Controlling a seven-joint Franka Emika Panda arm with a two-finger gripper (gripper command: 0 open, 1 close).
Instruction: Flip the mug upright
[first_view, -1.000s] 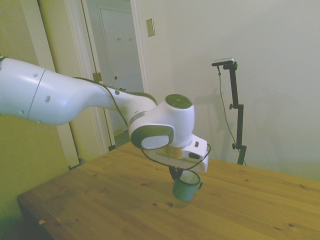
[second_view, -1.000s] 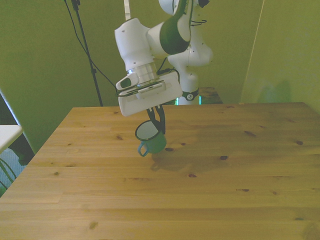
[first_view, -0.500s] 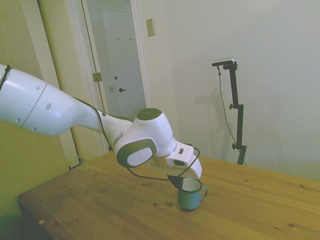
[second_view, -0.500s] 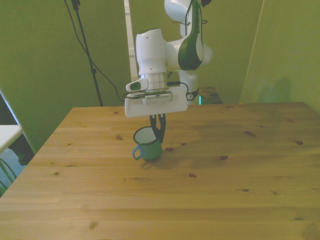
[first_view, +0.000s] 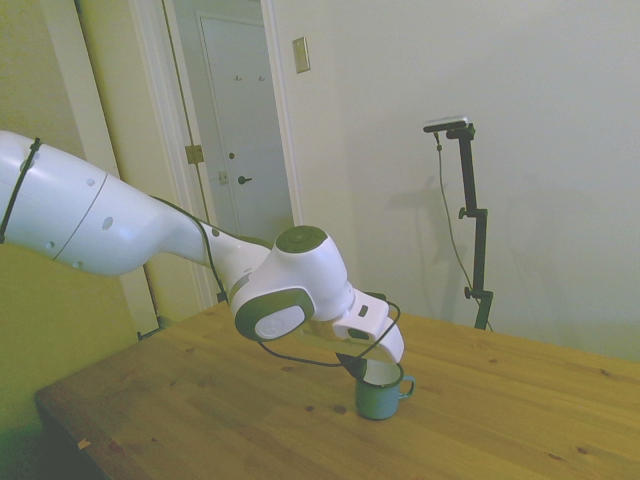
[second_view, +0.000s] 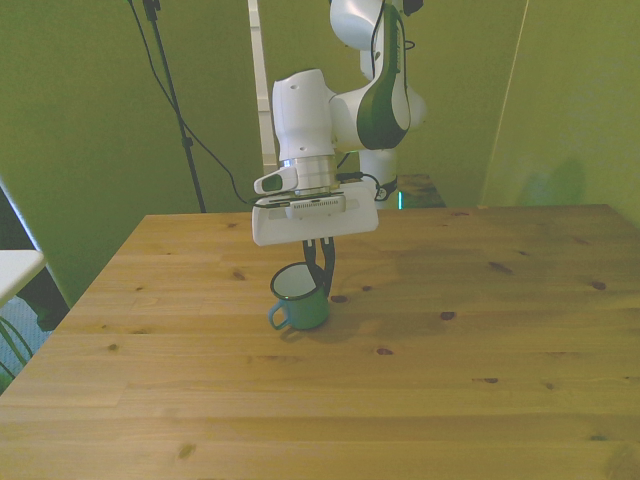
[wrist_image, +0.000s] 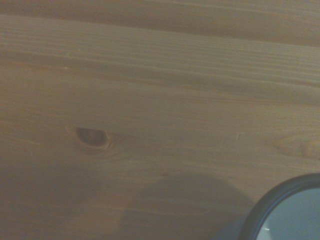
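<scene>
We find the mug (second_view: 300, 302) standing upright on the wooden table (second_view: 420, 400), mouth up, white inside showing. Its base rests on the boards near the middle of the table's far half. In the front view its loop handle points toward the front view's left and a little toward the camera; in the side view the handle (first_view: 404, 385) sticks out to that picture's right.

The gripper (second_view: 320, 268) comes down from above. Its dark fingers (second_view: 317, 262) reach to the mug's rim on the side toward the front view's right. We note the fingers look pressed close together at the rim wall, seemingly pinching it, one inside and one outside, though the side view (first_view: 352, 366) shows only a dark tip at the rim and does not settle it.

The white arm (first_view: 150, 235) stretches low across the table, with a black cable looping under the wrist.

Wrist view: bare wood grain with a dark knot (wrist_image: 91, 136), and a curved piece of the mug's dark rim (wrist_image: 280, 200) with pale interior at one corner; soft focus.

Writing: we can read none. The flat white gripper body carries a small dark strip, too small to make out.
</scene>
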